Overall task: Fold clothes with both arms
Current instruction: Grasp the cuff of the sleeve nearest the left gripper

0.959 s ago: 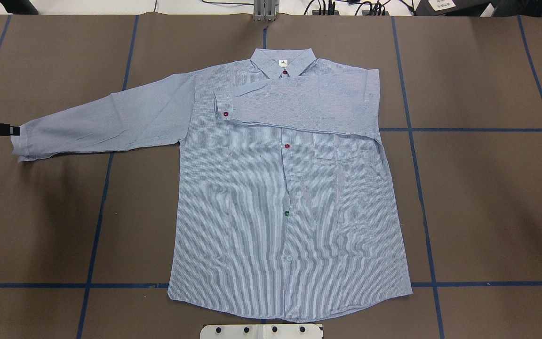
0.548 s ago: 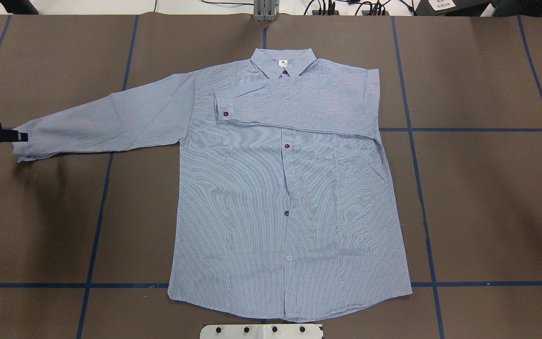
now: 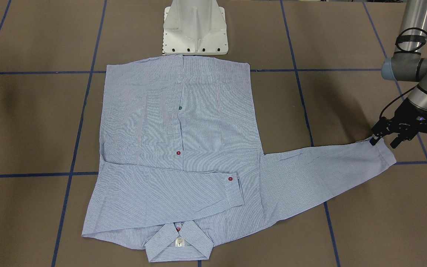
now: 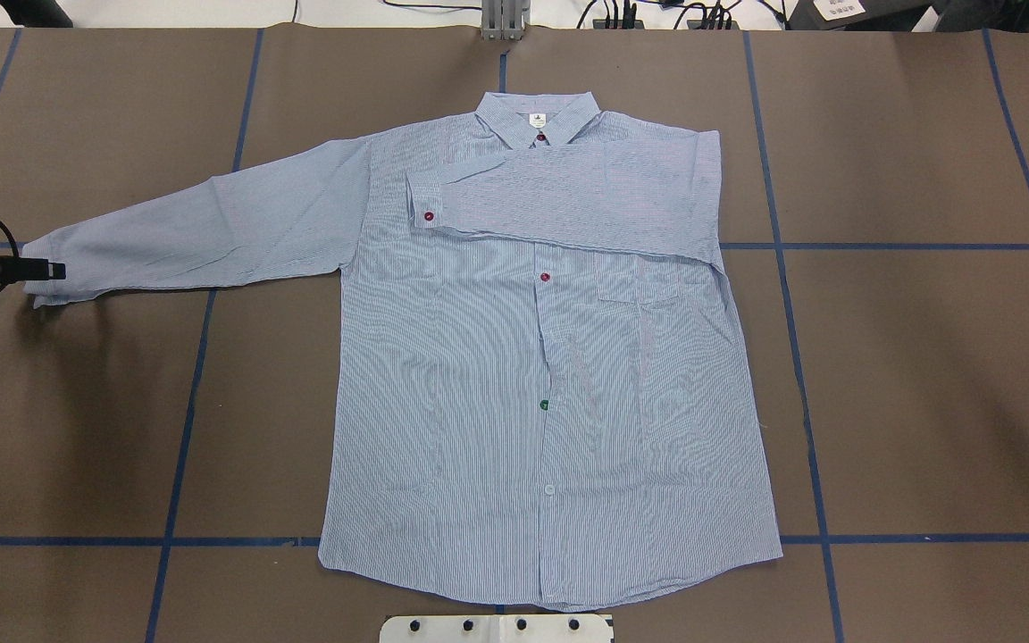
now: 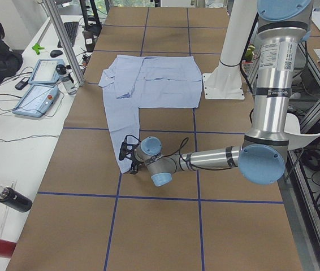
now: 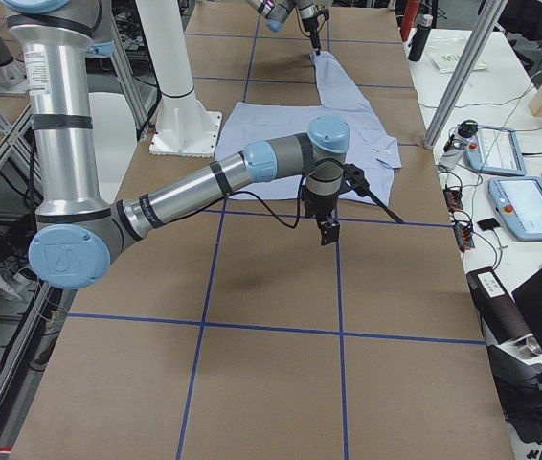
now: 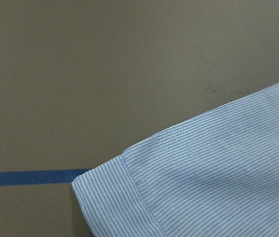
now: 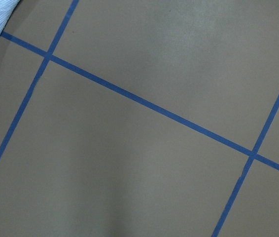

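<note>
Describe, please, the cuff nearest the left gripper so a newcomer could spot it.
On the brown table lies a light blue shirt. One sleeve is folded across its chest; the cuff ends the other, outstretched sleeve, beside the left gripper.

A table [image 4: 925, 402] covered in brown, gridded with blue tape lines [image 4: 925, 246], carries a light blue striped shirt [image 4: 479, 384] laid flat and front up, seen from overhead with its collar at 12 o'clock and hem at 6. One sleeve [image 4: 568, 192] lies folded across the chest. The other sleeve [image 4: 202, 232] stretches toward 9 o'clock. A white pedestal base [image 4: 497, 628] stands at 6 o'clock, just beside the hem.
</note>
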{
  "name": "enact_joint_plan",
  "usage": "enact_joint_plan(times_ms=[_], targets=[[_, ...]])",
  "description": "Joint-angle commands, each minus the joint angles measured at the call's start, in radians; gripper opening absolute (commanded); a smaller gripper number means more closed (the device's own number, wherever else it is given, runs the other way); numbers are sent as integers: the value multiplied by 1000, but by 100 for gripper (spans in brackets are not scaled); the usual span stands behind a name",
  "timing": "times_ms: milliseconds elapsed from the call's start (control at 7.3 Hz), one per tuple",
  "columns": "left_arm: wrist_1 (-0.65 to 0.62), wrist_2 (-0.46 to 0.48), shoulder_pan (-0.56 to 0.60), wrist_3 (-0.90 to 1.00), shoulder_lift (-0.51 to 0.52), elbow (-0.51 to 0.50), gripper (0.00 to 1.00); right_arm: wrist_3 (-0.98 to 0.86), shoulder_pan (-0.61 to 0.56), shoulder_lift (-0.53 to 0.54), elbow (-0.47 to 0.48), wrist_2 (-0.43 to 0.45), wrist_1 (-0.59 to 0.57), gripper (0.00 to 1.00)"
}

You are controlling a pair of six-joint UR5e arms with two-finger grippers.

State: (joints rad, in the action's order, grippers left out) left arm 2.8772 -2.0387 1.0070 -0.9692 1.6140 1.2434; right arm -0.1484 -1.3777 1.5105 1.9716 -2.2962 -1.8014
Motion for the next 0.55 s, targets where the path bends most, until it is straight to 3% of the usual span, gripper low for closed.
enact_joint_plan(times_ms=[0,274,411], targets=[[14,-2,-16,-2,0,-1,86,-2,0,-1,1,-2,1,100],[22,-2,-25,-31,0,-2,70,-2,0,-1,1,-2,1,100],[22,-3,-25,-31,-2,-2,55,0,0,-3,1,-2,1,100]])
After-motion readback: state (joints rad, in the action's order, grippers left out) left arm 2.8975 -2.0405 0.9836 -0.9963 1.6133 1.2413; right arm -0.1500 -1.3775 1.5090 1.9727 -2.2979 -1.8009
